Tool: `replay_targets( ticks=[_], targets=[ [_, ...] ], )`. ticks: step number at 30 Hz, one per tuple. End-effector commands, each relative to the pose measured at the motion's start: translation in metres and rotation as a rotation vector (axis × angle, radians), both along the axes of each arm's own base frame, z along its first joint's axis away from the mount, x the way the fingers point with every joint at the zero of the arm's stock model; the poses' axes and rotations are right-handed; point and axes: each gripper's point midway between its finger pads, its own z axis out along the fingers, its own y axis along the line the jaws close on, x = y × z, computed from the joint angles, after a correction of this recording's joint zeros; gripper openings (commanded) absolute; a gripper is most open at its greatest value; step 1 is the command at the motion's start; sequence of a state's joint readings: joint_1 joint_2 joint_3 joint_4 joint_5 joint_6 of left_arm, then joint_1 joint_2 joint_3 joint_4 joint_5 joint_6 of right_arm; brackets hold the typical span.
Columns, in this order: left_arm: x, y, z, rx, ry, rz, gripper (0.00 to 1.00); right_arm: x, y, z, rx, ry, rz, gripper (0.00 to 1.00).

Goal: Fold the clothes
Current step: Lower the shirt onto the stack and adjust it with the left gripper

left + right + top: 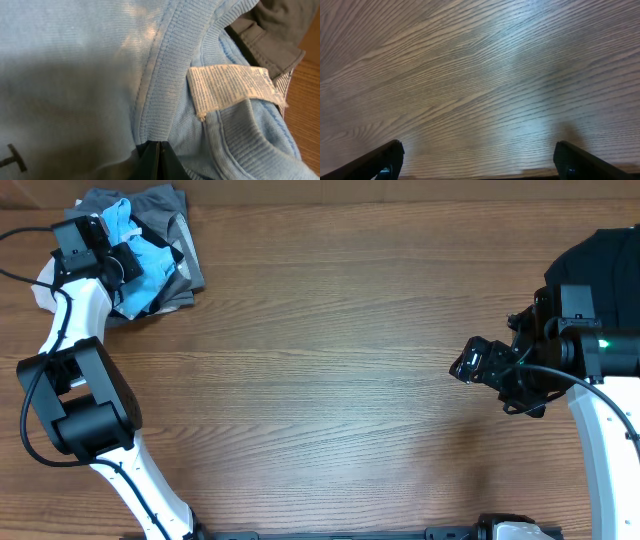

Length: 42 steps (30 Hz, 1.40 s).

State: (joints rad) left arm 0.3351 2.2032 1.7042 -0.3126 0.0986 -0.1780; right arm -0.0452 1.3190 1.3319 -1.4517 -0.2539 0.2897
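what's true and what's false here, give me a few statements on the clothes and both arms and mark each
1. The left jaws are shut on the blue shirt. True.
2. The right jaws hold cloth. False: they stand open over the bare table, holding nothing.
3. The blue shirt is spread flat. False: it is bunched in a pile with grey cloth at the far left corner.
4. A white label shows inside the blue shirt's collar. True.
5. A black garment lies at the far right edge. True.
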Motion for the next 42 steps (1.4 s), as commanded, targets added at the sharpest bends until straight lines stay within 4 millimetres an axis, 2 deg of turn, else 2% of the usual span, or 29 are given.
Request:
replay_targets(
  ticks=[1, 4, 5, 6, 8, 10, 17, 25, 27, 30, 32, 35, 42],
  targets=[
    [0.008, -0.008, 0.028, -0.018, -0.037, -0.025, 0.04, 0.000, -0.002, -0.001, -0.011, 0.000, 0.004, 1.00],
    [0.012, -0.005, 0.071, 0.011, -0.097, -0.018, 0.04, 0.000, -0.002, -0.001, -0.011, 0.000, 0.004, 1.00],
    [0.014, 0.000, 0.092, 0.034, -0.133, -0.006, 0.04, 0.000, -0.002, -0.001, -0.011, 0.001, 0.004, 1.00],
    [0.015, 0.004, 0.101, 0.052, -0.148, 0.008, 0.04, 0.000, -0.002, -0.001, -0.011, 0.001, 0.004, 1.00],
    [0.017, 0.010, 0.113, 0.089, -0.164, 0.014, 0.04, 0.000, -0.002, -0.001, -0.011, 0.000, 0.004, 1.00],
    [0.017, 0.014, 0.114, 0.119, -0.160, 0.007, 0.04, 0.000, -0.002, -0.001, -0.011, 0.001, 0.004, 1.00],
    [0.015, 0.032, 0.091, 0.171, -0.104, 0.036, 0.04, 0.000, -0.002, -0.001, -0.011, 0.001, 0.004, 1.00],
    [0.002, 0.059, 0.016, 0.130, 0.039, 0.076, 0.04, -0.002, -0.002, -0.002, -0.011, 0.010, 0.004, 1.00],
    [-0.005, 0.065, 0.000, 0.116, 0.079, 0.087, 0.10, -0.004, -0.002, -0.002, -0.010, 0.016, 0.004, 1.00],
    [-0.012, 0.070, -0.006, 0.106, 0.104, 0.098, 0.12, -0.006, -0.001, -0.002, -0.010, 0.027, 0.004, 1.00],
    [-0.012, 0.071, 0.003, 0.111, 0.095, 0.097, 0.11, -0.007, -0.001, -0.003, -0.010, 0.031, 0.004, 1.00],
    [-0.007, 0.068, 0.030, 0.112, 0.052, 0.083, 0.14, -0.007, -0.001, -0.003, -0.010, 0.031, 0.004, 1.00],
    [0.009, 0.032, 0.120, 0.089, -0.063, 0.007, 0.16, -0.008, -0.001, -0.003, -0.009, 0.035, 0.004, 1.00]
  ],
)
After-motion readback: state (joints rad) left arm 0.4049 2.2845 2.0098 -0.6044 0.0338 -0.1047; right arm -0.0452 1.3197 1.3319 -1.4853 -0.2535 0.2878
